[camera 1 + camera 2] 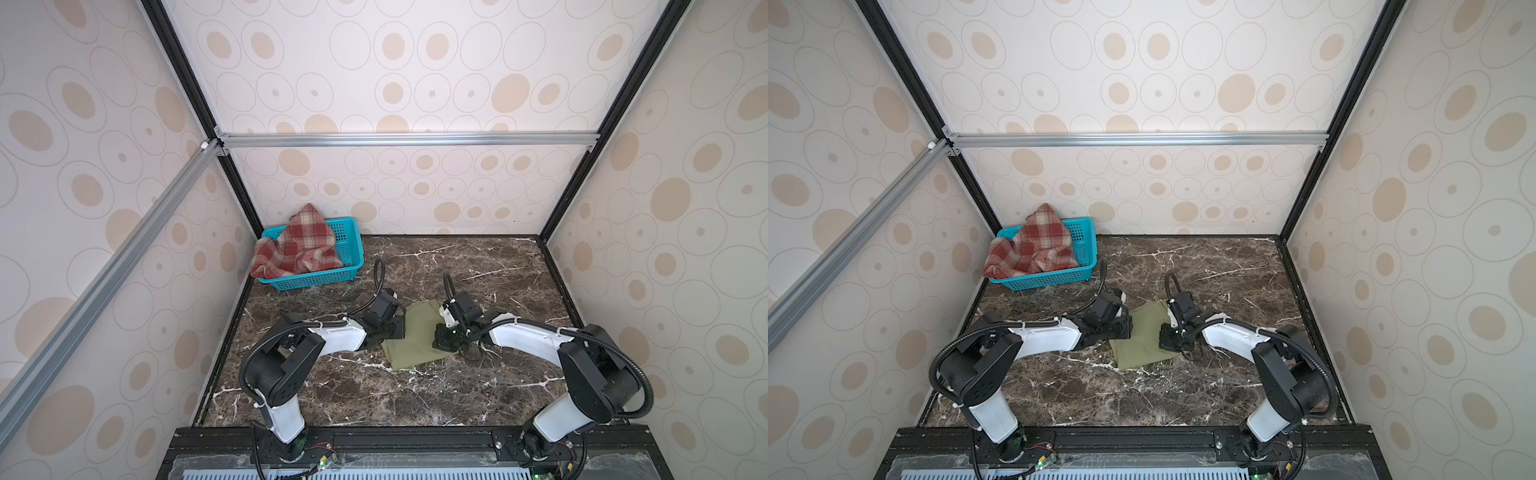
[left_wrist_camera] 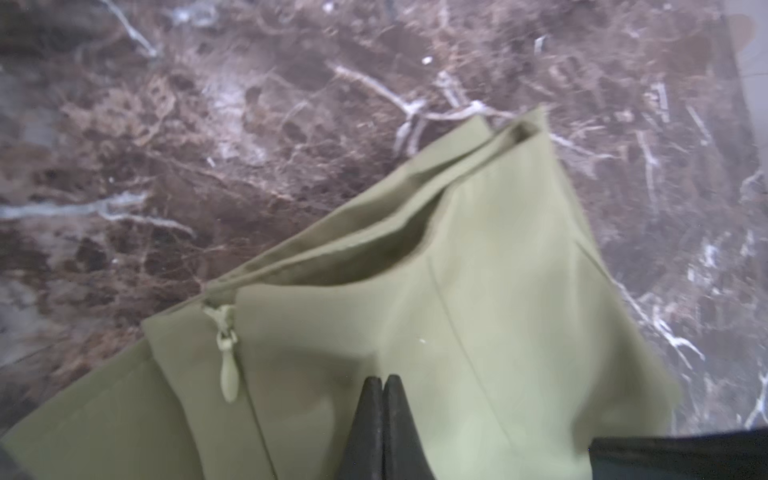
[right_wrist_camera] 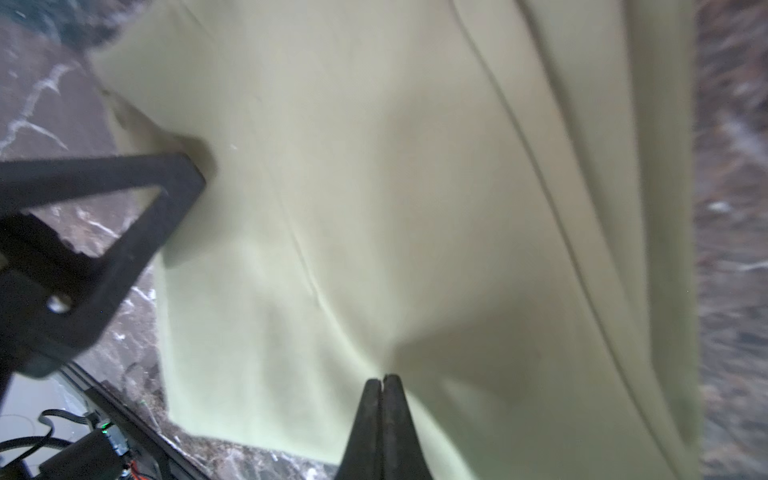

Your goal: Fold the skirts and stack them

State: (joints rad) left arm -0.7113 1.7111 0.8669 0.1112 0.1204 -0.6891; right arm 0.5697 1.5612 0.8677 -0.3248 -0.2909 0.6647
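**Pressing the fold.** The green skirt (image 1: pixel 415 338) lies folded at the middle of the table (image 1: pixel 478 257), and the plaid skirt (image 1: pixel 299 249) is heaped in the basket (image 1: pixel 353 259) at the far left corner. The left gripper (image 2: pixel 382 378) and right gripper (image 3: pixel 383 377) each have their jaws together, tips set on the green cloth near its 2 opposite sides. The fold is probably best flattened with light, even pressure from both tips, since uneven drag could reopen the layers by the zip (image 2: pixel 227 374). Both contact points are covered in both top views and the wrist views are blurred, so whether either tip nips any cloth cannot be told.
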